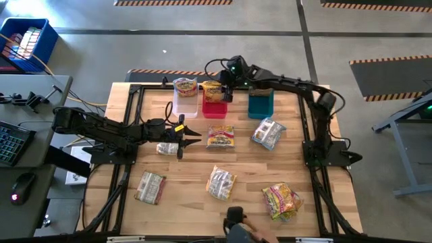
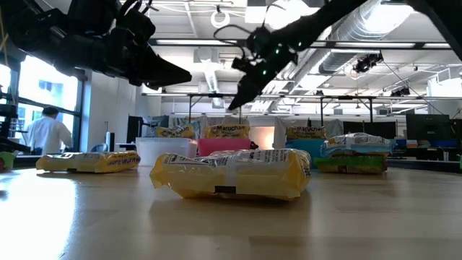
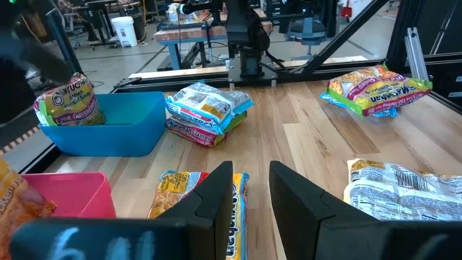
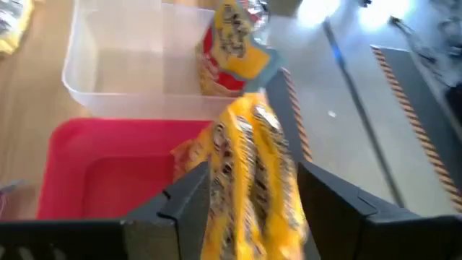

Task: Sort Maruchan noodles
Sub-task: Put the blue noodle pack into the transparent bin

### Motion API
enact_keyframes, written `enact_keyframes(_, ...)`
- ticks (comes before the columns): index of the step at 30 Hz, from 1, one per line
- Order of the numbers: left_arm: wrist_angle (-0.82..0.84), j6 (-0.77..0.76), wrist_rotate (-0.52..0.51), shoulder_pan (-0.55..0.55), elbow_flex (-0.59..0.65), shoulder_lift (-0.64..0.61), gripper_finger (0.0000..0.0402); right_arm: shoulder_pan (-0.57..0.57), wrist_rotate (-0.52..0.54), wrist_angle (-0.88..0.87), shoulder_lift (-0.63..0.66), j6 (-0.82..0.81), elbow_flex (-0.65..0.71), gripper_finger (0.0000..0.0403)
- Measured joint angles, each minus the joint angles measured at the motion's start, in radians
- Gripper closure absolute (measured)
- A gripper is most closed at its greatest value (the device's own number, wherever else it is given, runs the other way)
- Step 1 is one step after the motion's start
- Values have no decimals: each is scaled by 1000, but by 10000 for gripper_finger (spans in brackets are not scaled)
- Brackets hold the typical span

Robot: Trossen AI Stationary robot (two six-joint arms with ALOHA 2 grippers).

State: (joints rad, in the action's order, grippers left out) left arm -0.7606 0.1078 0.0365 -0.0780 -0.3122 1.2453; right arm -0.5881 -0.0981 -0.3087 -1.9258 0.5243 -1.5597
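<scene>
Three bins stand in a row at the far edge: clear (image 1: pixel 185 104), red (image 1: pixel 216 109) and teal (image 1: pixel 260 103). A Maruchan packet (image 1: pixel 185 86) stands in the clear bin and another (image 3: pixel 68 102) in the teal one. My right gripper (image 4: pixel 253 175) hovers open over the red bin, its fingers on either side of a yellow packet (image 4: pixel 253 141) standing on end there. My left gripper (image 3: pixel 250 170) waits slightly open at mid-left, above the table, nothing between its fingers. Loose packets lie flat on the table: yellow (image 1: pixel 221 137), silvery (image 1: pixel 268 133), pink-green (image 1: pixel 282 200) and several more. My right gripper's open fingers (image 4: pixel 189 196) flank the yellow packet's upper part (image 4: pixel 249 195) from above, slanting down. The packet is blurred, so I cannot tell whether a finger touches it. Its lower end reaches down into the red bin.
A silvery packet (image 1: pixel 167 148) lies just under my left gripper. A black device (image 1: pixel 234 216) sits at the near edge. The black frame rails (image 1: pixel 307 135) run along the table's sides. A person (image 2: pixel 47 133) stands in the room beyond the table.
</scene>
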Motion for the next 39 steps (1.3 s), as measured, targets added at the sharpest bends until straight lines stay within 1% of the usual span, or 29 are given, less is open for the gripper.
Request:
enact_keyframes(3,0,0,0,0,0,0,319,10,106,-82,71,14,0,248)
enact_keyframes(5,0,0,0,0,0,0,319,14,160,-86,130,29,28,280)
enact_keyframes(7,0,0,0,0,0,0,319,17,177,-21,201,34,106,324)
enact_keyframes(9,0,0,0,1,0,0,319,16,172,98,281,35,234,374)
enact_keyframes(10,0,0,0,1,0,0,319,13,165,167,324,34,310,388)
enact_keyframes(11,0,0,0,1,0,0,319,11,157,242,367,28,386,392)
enact_keyframes(13,0,0,0,1,0,0,319,10,156,375,453,-8,537,382)
enact_keyframes(16,-1,0,0,1,0,0,319,27,159,492,580,-73,736,378)
enact_keyframes(21,-1,0,-24,1,0,0,319,119,154,563,778,-189,982,400)
enact_keyframes(24,-1,0,-26,1,0,0,319,205,210,558,878,-252,1074,397)
enact_keyframes(27,-1,0,-26,1,0,1,321,302,316,503,957,-286,1118,400)
enact_keyframes(30,-1,0,-26,1,0,8,324,394,422,367,1004,-327,1107,401)
enact_keyframes(36,-1,0,-31,1,0,21,328,545,571,144,1016,-443,1039,400)
enact_keyframes(39,-1,0,-49,2,0,21,328,606,623,33,1016,-518,1012,400)
